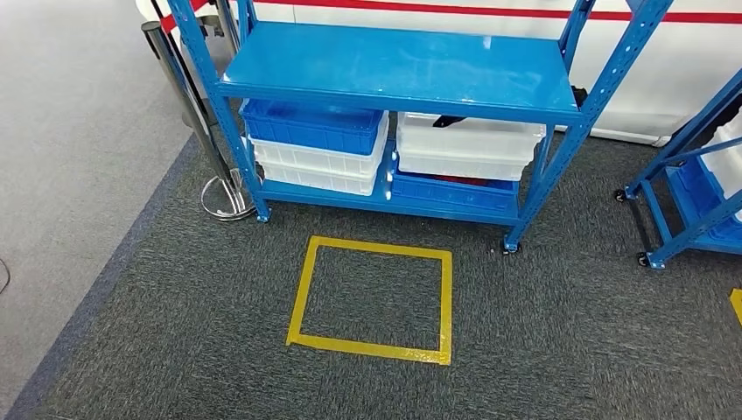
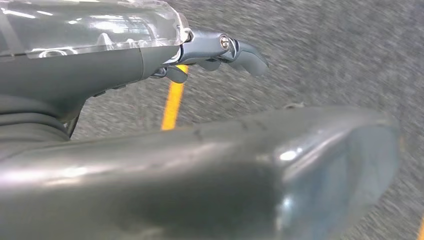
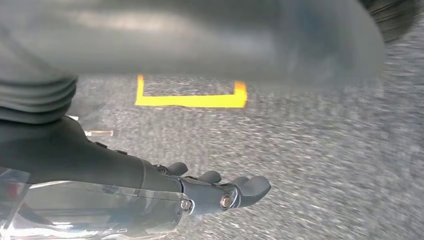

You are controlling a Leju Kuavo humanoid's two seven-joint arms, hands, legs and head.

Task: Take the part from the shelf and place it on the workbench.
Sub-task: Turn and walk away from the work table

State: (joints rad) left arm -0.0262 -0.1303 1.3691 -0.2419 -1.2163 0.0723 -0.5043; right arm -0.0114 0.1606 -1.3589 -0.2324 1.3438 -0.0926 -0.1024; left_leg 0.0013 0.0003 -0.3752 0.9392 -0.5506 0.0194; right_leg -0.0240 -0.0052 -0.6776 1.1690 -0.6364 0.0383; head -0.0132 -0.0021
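Observation:
A blue metal shelf [image 1: 398,66] stands ahead on the dark carpet, its top board bare. Under that board sit stacked bins: a blue one [image 1: 311,127] on white ones at the left, white ones [image 1: 464,149] on a blue one at the right. A dark part [image 1: 451,121] pokes out of the upper right white bin. My left hand [image 2: 125,70] hangs over the carpet, its fingers [image 2: 245,55] extended and apart from the thumb, holding nothing. My right hand [image 3: 150,175] hangs likewise, fingers [image 3: 242,190] stretched out with nothing in them.
A yellow tape square [image 1: 372,297] marks the carpet just before the shelf; its lines also cross the wrist views. A black post on a chrome base [image 1: 226,197] stands at the shelf's left leg. A second blue wheeled rack [image 1: 691,192] is at the right.

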